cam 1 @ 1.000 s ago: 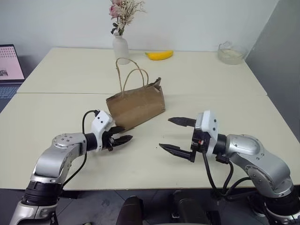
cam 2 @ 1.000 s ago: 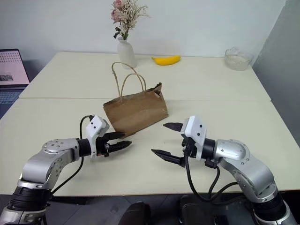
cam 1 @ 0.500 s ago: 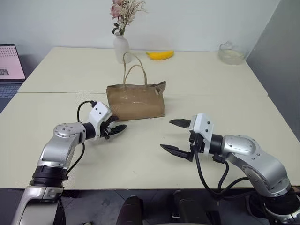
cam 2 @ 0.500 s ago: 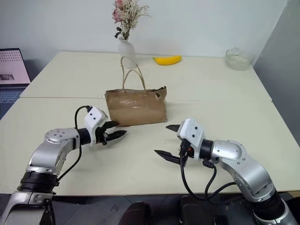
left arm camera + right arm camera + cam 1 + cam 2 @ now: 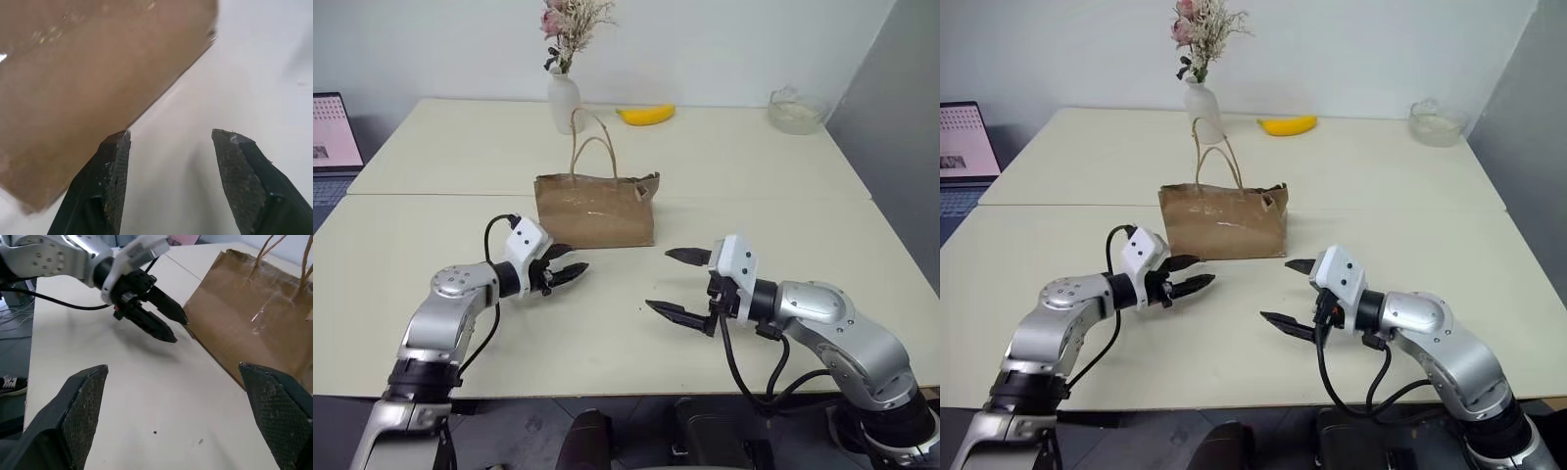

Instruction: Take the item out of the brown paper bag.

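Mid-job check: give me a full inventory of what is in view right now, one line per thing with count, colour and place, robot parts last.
brown paper bag: one, brown with tan loop handles, upright near the table's middle.
vase: one, white, holding pink and beige dried flowers, at the far edge behind the bag.
banana: one, yellow, far side, right of the vase.
glass bowl: one, clear, far right corner.
laptop: one, screen lit, off the table's left edge.
table: one, cream, with a seam running across behind the bag.
left gripper: one, black fingers on a white wrist, open, empty, just before the bag's lower left corner.
right gripper: one, black fingers, wide open, empty, in front of the bag's right end.
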Available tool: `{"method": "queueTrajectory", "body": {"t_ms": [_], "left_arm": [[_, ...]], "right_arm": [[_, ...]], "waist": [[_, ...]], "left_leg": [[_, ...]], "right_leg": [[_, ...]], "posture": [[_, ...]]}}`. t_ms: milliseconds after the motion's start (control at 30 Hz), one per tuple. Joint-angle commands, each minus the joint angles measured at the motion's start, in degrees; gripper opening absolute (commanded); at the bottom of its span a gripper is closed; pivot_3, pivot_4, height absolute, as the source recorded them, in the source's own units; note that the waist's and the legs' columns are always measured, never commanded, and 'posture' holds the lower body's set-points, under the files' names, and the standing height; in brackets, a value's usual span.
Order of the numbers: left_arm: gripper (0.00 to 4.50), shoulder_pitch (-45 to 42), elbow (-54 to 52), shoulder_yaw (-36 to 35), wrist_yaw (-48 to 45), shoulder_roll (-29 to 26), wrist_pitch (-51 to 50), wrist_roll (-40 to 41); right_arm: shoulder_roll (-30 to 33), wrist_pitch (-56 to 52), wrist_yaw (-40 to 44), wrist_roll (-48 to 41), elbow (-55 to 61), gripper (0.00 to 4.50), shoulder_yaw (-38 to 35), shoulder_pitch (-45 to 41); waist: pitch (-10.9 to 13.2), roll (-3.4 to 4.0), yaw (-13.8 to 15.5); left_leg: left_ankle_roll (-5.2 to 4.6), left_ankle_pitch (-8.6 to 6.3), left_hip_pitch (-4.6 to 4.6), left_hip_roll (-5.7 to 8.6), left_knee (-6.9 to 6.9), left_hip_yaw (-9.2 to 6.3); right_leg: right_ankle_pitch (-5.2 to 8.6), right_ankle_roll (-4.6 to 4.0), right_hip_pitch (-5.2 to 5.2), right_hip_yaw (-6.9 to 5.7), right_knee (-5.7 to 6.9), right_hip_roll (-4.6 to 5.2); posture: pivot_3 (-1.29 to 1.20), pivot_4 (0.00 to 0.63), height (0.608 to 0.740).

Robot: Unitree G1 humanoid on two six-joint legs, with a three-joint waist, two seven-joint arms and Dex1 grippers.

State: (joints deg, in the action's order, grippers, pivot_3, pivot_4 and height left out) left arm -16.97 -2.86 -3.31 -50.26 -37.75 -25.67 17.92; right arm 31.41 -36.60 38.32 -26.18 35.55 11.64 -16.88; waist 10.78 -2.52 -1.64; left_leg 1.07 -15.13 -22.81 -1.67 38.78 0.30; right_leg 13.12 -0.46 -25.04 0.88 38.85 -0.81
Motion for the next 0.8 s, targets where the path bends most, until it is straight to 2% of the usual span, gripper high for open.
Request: {"method": "queueTrajectory", "body": {"t_ms": [33, 200, 500, 633, 733, 800], "left_arm": [[2.78, 1.7, -9.3, -6.0, 4.6, 0.0, -3.3, 3.4], [2.78, 5.5, -17.0, -9.6, 7.9, -0.2, -6.4, 5.4], [2.78, 19.0, -36.0, -20.9, 14.9, 1.1, -11.7, 12.3], [3.60, 24.7, -44.0, -26.6, 16.8, 1.3, -14.7, 17.9], [4.50, 29.3, -48.8, -29.8, 18.8, 2.6, -15.5, 20.9], [4.50, 30.1, -50.2, -30.1, 20.8, 3.1, -15.8, 22.0]], "right_arm": [[-1.1, 1.6, -0.3, -1.1, 0.5, 4.50, -2.5, -1.0], [-2.2, 3.0, -0.2, 0.1, -0.8, 4.50, -1.9, -1.3], [-6.1, 7.2, -0.4, 1.4, -8.4, 4.50, -3.1, -7.1], [-7.7, 9.1, 0.9, 2.1, -16.6, 4.50, -3.4, -13.1], [-8.8, 12.7, 2.2, 5.1, -27.4, 3.87, -3.1, -20.8], [-9.5, 15.3, 3.1, 6.8, -34.3, 3.23, -3.0, -25.8]], "waist": [[0.0, 0.00, 0.0], [0.0, 0.00, 0.0], [0.0, 0.01, -0.1], [0.0, 0.01, -0.1], [0.0, 0.02, -0.3], [0.0, 0.04, -0.2]], "left_leg": [[0.00, 0.00, 0.01, 0.01, 0.00, 0.00], [0.00, 0.00, 0.03, 0.02, 0.00, 0.01], [0.01, 0.00, 0.07, -0.01, -0.01, 0.02], [0.00, 0.00, 0.06, 0.01, -0.01, 0.02], [0.00, 0.00, 0.08, 0.02, -0.01, 0.10], [0.00, 0.00, 0.11, 0.03, -0.01, 0.11]], "right_leg": [[0.00, 0.00, 0.01, 0.00, 0.00, 0.00], [0.00, 0.00, 0.02, 0.01, 0.00, 0.00], [0.00, 0.00, 0.02, 0.02, 0.01, -0.01], [0.01, -0.01, 0.02, 0.02, 0.00, 0.00], [0.00, -0.02, 0.02, 0.09, -0.01, 0.00], [-0.01, -0.03, 0.03, 0.08, 0.01, -0.01]], "posture": [[0.00, 0.150, 0.740], [0.00, 0.150, 0.740], [0.00, 0.150, 0.740], [0.00, 0.150, 0.740], [0.00, 0.150, 0.740], [0.00, 0.150, 0.740]]}}
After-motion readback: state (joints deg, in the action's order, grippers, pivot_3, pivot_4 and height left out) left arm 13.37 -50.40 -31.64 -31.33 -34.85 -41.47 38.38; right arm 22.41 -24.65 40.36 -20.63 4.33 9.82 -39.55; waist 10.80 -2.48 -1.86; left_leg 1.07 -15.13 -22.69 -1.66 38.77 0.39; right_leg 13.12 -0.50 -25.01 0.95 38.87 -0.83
